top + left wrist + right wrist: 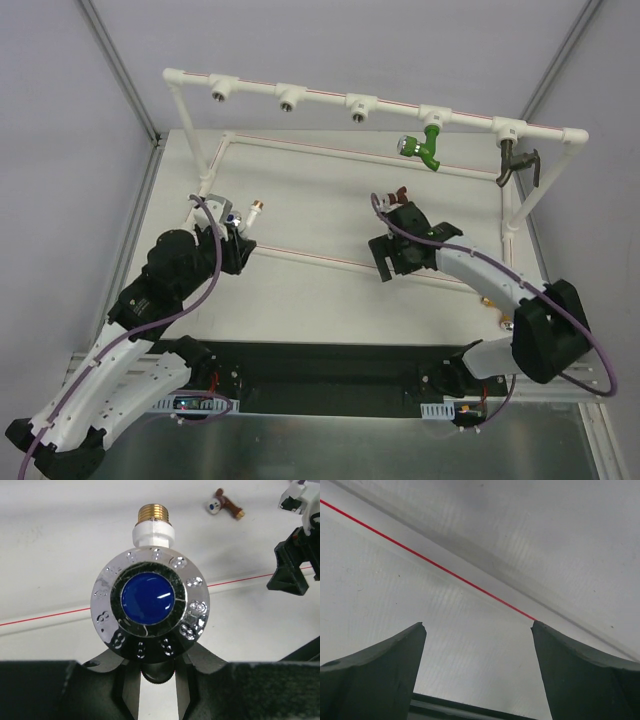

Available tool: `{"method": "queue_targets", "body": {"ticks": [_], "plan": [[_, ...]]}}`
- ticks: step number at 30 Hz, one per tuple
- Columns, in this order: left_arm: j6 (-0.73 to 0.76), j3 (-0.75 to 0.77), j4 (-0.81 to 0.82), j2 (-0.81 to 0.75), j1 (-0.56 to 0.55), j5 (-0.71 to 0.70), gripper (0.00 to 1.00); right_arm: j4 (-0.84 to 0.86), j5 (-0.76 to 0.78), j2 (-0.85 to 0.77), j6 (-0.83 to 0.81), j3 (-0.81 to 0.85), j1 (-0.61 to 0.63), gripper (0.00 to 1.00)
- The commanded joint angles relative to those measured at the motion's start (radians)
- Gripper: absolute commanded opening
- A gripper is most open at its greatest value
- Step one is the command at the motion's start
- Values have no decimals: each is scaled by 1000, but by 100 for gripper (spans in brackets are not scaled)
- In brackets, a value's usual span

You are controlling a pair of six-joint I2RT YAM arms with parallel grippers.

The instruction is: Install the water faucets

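Top external view: a white pipe frame [330, 95] stands on the table [330, 300]; the green faucet [430, 146] sits in its fourth tee from the left and the dark grey faucet [515, 165] in the fifth, while the other three tees show open metal sockets
Left gripper [236, 222] [155, 672]: closed on the white faucet [255, 210] [150, 600], held off the table near the frame's left post
White faucet in the left wrist view: the chrome handle disc with its blue cap faces the camera, and the brass threaded end points away from the fingers [187, 680]
Right gripper [385, 258] [477, 645]: jaws wide apart and holding nothing, above the table by a red-lined pipe [470, 550] of the frame's base
Dark red faucet [401, 191] [222, 505]: lies on its side on the table, just beyond the right gripper and well apart from the left one
Hidden: the left fingertips and the white faucet's spout sit behind the chrome disc, so the exact grip spot cannot be told
Hard to make out: in the top view the dark red faucet is small and partly covered by the right arm's cable; small brass-coloured bits beside the right forearm are too small to name
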Motion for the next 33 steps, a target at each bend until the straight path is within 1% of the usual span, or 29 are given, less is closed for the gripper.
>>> {"method": "queue_targets", "body": {"ticks": [1,3,4,6,9,10,11,12,13,14,16,19,20,21,22,23,28,33], "plan": [[131,-20,-111,-22,26,-118,0,-21,-12,175,-214,130,66,89],[164,-42,-102,-31,29,-144,0,-30,-5,238,-260,166,88,82],[175,-56,-101,-45,37,-149,0,-47,1,291,-280,186,96,80],[200,-71,-91,-63,43,-177,0,-62,13,339,-351,236,118,75],[203,-91,-79,-98,43,-212,0,-81,44,420,-415,296,142,71],[203,-99,-73,-117,43,-223,0,-94,71,456,-429,313,146,68],[203,-102,-68,-125,44,-250,0,-101,84,473,-440,329,149,68],[203,-103,-68,-134,43,-261,0,-107,93,488,-470,353,155,65],[203,-106,-67,-151,43,-269,0,-113,100,516,-484,362,160,64],[203,-109,-59,-158,44,-272,0,-113,99,529,-497,370,163,64],[203,-119,-50,-172,43,-257,0,-127,67,566,-544,395,168,57],[203,-122,-45,-163,44,-209,0,-131,45,603,-621,431,186,41],[203,-122,-45,-158,44,-203,0,-125,45,611,-642,438,195,31],[203,-120,-44,-154,44,-197,0,-122,50,617,-661,444,214,17],[203,-122,-45,-151,46,-186,0,-105,67,631,-703,460,223,11],[203,-119,-44,-151,47,-181,0,-101,76,638,-722,468,234,3],[197,-123,-39,-149,54,-158,0,-73,125,686,-814,543,284,2],[195,-126,-38,-163,60,-190,0,-75,122,735,-877,675,316,2]]}}
